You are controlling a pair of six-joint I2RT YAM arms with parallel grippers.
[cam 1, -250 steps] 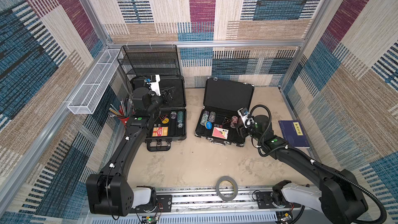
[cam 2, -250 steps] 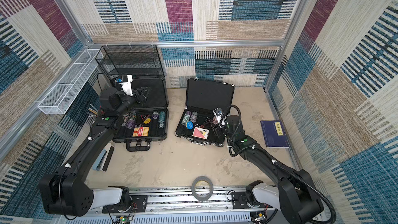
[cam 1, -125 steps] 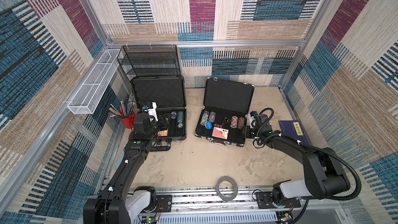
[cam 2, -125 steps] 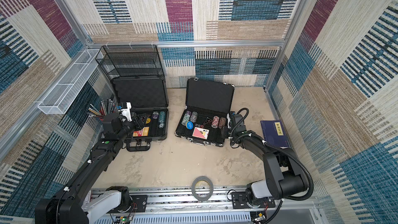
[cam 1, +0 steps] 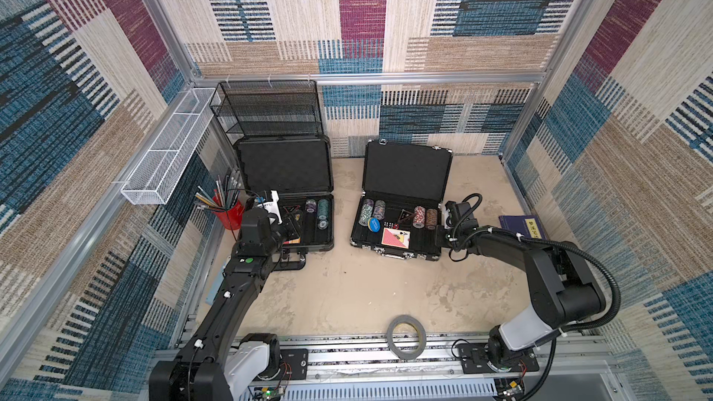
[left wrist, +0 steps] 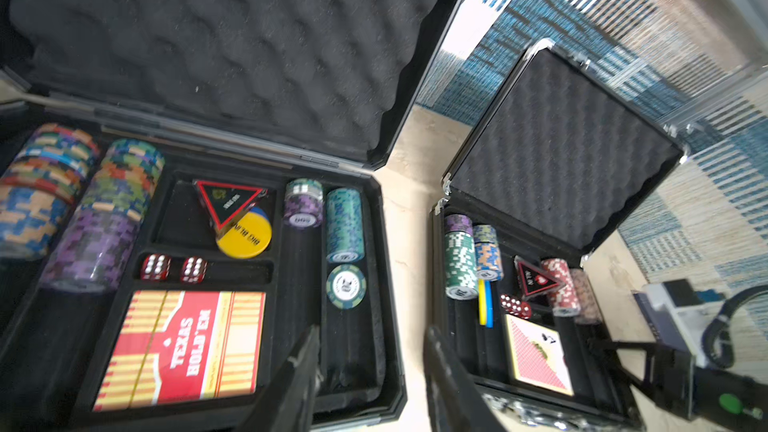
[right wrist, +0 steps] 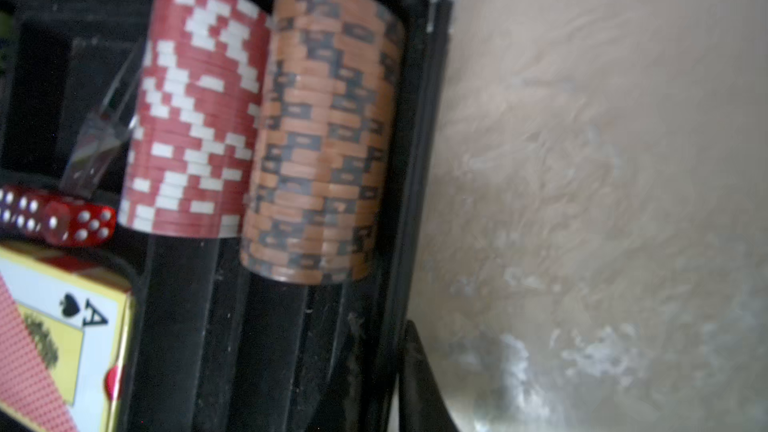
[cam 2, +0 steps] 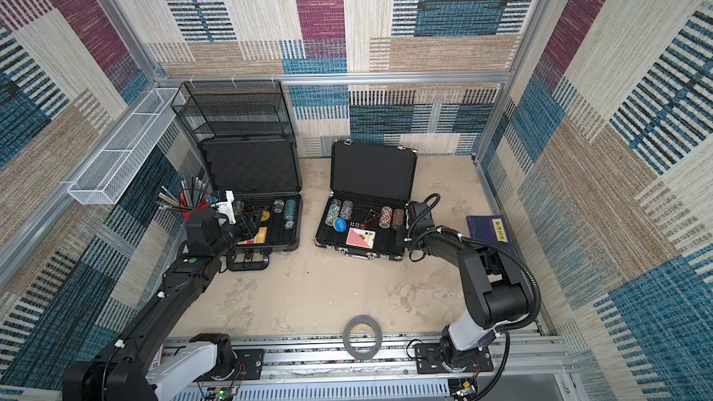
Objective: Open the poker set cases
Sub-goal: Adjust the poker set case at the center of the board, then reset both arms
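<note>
Two poker set cases lie open, one by each tool. The larger case (cam 1: 284, 171) is directly ahead of and below the left gripper (left wrist: 368, 336). The slimmer case (cam 1: 406, 173) has its tray end right beside the right gripper (cam 1: 441, 240). The left gripper's jaws stand apart with nothing between them, above the near part of the larger tray. The right gripper is clenched. Its wrist view shows both dark fingers (right wrist: 417, 371), cut off at the frame edge and close to the tray's outer wall, so I cannot tell whether it pinches anything. Ahead of the left gripper the larger tray holds two long chip rows (left wrist: 83, 209), one short purple stack (left wrist: 303, 203), one teal row (left wrist: 344, 224), one loose chip (left wrist: 345, 286), two red dice (left wrist: 174, 268) and one card box (left wrist: 183, 349). The slimmer tray holds four chip rows. Its red row (right wrist: 195, 110) and brown row (right wrist: 324, 135) lie nearest the right gripper, with one card deck (cam 1: 395, 237) and a dice cluster (right wrist: 62, 218) too blurred to count. In both top views the left arm hides the larger tray's near corner, and both wrist views are smeared. Each case's long axis runs side to side across the grippers' reach. The lids stand up on the far side and the handles face the arm bases. The slimmer case is turned slightly askew.
</note>
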